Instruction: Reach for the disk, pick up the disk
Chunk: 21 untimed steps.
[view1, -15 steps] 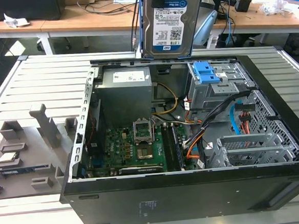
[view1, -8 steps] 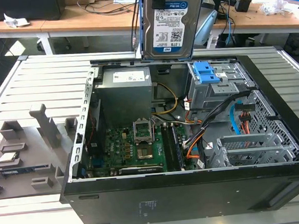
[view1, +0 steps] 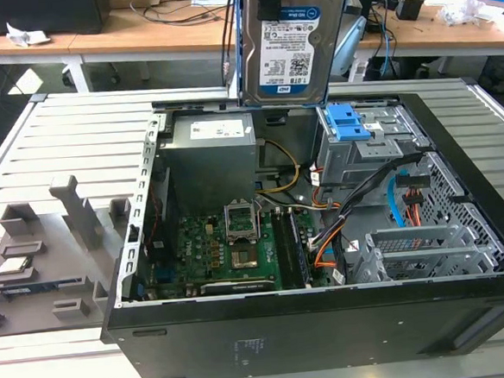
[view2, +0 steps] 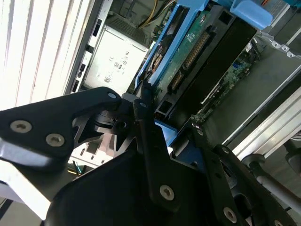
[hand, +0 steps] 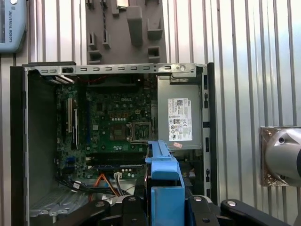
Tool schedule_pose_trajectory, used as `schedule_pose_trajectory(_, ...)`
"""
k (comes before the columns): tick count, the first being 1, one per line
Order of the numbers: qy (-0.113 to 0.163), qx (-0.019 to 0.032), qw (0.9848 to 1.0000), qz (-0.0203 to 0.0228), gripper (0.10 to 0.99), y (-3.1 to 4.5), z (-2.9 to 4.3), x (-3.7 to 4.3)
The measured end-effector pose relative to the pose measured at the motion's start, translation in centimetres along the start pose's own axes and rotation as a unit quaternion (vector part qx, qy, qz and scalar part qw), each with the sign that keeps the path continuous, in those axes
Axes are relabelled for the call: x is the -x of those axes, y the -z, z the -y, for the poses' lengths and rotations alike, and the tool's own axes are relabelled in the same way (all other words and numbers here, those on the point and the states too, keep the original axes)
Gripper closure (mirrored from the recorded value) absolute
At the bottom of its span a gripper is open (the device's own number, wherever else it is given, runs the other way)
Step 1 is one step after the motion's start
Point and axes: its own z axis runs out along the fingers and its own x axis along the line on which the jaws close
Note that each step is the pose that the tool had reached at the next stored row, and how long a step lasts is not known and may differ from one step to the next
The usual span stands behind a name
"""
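Note:
The disk (view1: 289, 44) hangs upright in the air above the open computer case (view1: 330, 322), at the top middle of the exterior view. Its silver face with the blue-and-white label faces the camera, and a bright blue frame runs along its sides. In both wrist views my gripper (view2: 164, 117) is shut on the disk, with its black fingers (view2: 143, 122) pressed against the blue side frame (hand: 164, 183). The disk's circuit-board side (view2: 197, 47) shows in the second wrist view. The gripper (hand: 164, 209) sits over the case's interior, well above it.
Inside the case lie a grey power-supply box (view1: 211, 161), a green motherboard (view1: 230, 242), cables and a drive bay with a blue clip (view1: 349, 122). Grey fixture blocks (view1: 72, 219) stand on the slatted table (view1: 75, 132) at the exterior view's left. Desks stand behind.

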Motion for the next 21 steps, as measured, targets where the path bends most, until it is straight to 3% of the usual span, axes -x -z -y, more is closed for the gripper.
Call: schedule_pose_trajectory(21,0.000,0.0000,1.0000,0.0000,0.722,0.01,0.05,-1.70)
